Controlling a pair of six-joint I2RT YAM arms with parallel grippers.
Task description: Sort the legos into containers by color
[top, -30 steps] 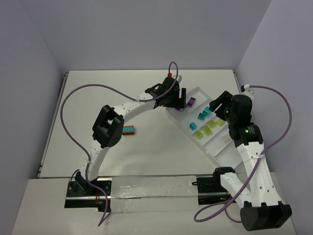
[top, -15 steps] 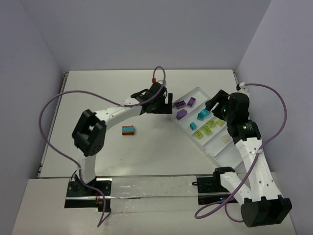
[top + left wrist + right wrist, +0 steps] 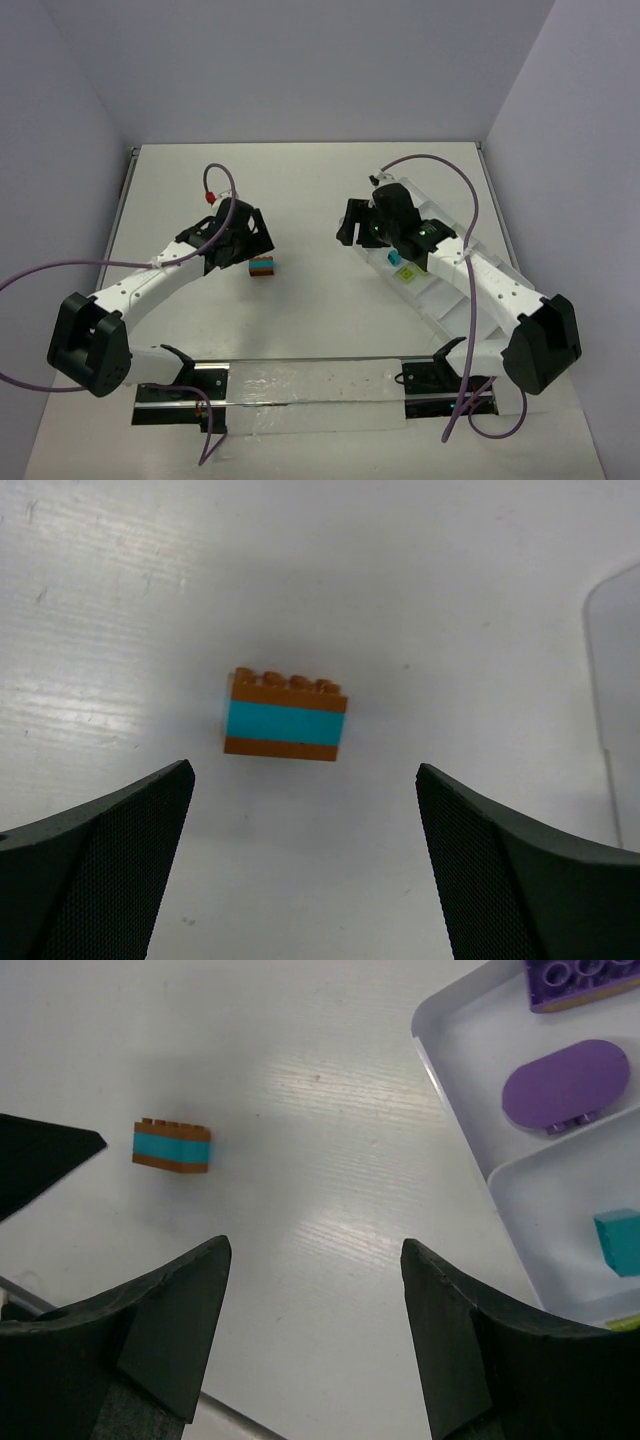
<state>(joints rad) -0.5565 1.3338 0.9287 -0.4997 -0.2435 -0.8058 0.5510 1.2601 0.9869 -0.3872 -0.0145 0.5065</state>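
Near the middle of the white desk, well apart from the long white plastic tray toward the right edge, lies a small studded brick stack, orange-brown with a teal middle layer. The left fingers hang over it, spread wide and empty. The right fingers stand apart, empty, beside the tray's end compartment, which holds a purple oval piece; a teal brick sits in the next.
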